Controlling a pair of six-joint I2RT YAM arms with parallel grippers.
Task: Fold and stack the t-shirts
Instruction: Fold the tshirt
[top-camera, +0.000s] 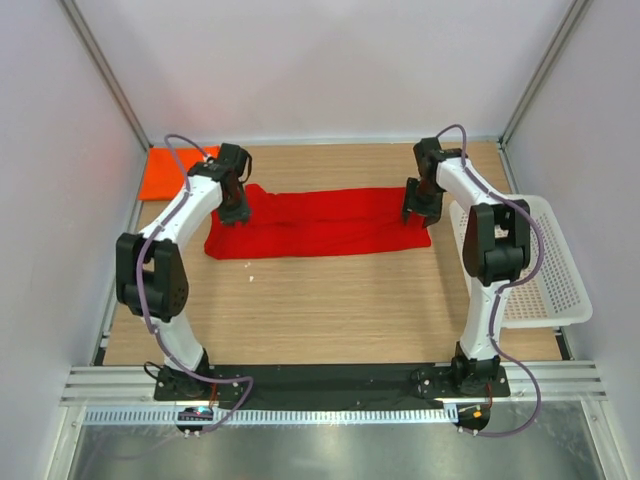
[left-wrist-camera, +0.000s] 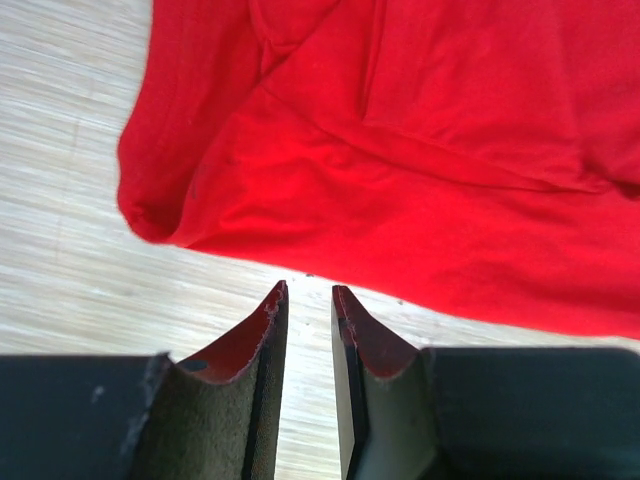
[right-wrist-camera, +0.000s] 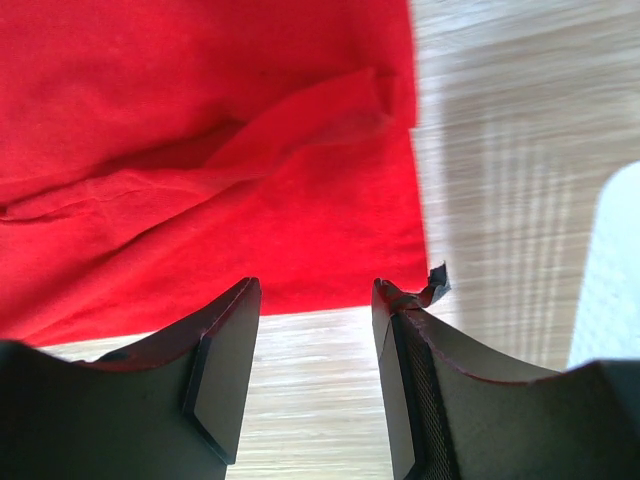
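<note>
The table is pale wood with a fine grain. Plain white walls close it in on three sides, and metal posts run up the far corners. A black mat lies along the near edge, with the two arm bases bolted on it.

The red shirt lies across the far half of the table as a long, creased band running left to right. The orange shirt lies flat in the far left corner, apart from the red one. A white mesh basket sits at the right edge of the table, and the right arm hides part of it. The left arm reaches over the table's left side, and its cable crosses the orange shirt.

The left gripper is at the red shirt's left end. In its wrist view the left gripper has only a narrow gap between its fingers, with bare wood showing through it and no cloth. The right gripper is at the shirt's right end. In its wrist view the right gripper is spread wider and holds nothing, its tips at the shirt's near hem.

There are two shirts, one basket, two arms and two grippers.
</note>
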